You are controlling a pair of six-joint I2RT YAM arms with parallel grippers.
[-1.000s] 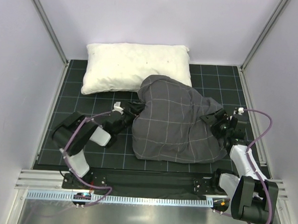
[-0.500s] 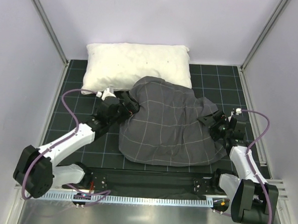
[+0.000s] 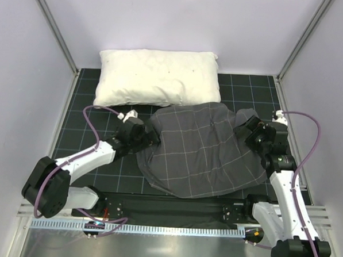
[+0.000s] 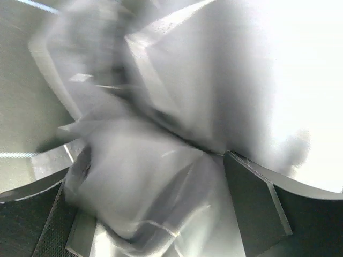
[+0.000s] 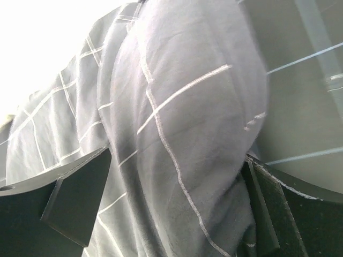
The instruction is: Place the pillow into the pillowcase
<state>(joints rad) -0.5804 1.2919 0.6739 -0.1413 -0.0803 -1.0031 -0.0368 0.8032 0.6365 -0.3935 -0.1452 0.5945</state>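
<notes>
1. Your pillowcase [image 3: 202, 153] is in the middle of the black grid mat [image 3: 251, 92]. It's spread out wide and a bit puffy, with the near edge almost at the arm bases.
2. The cream pillow shows in the top view. You can tell it's not under that grey fabric.
3. The left gripper [image 3: 152, 136] is at the 9 o'clock edge of the case, with the arm lying low and reaching in from 7 o'clock.
4. The left wrist view is really blurry. You can still make out bunched cloth filling the gap between the two fingers [image 4: 257, 206], but those jaws are open, not clamped on the case.
5. The right gripper [image 3: 244, 128] is up at the 2 o'clock corner of the case.
6. The right wrist view is much cleaner. A thick fold of the grid fabric is between the fingers [image 5: 75, 201], but the jaws are open, not closed on cloth.
7. The big plain cream pillow [image 3: 157, 77] is at 12 o'clock against the back wall. Its near edge touches or slightly overlaps the far edge of the case.
8. Both grippers are on opposite sides of the case, with the fabric spread between them.
</notes>
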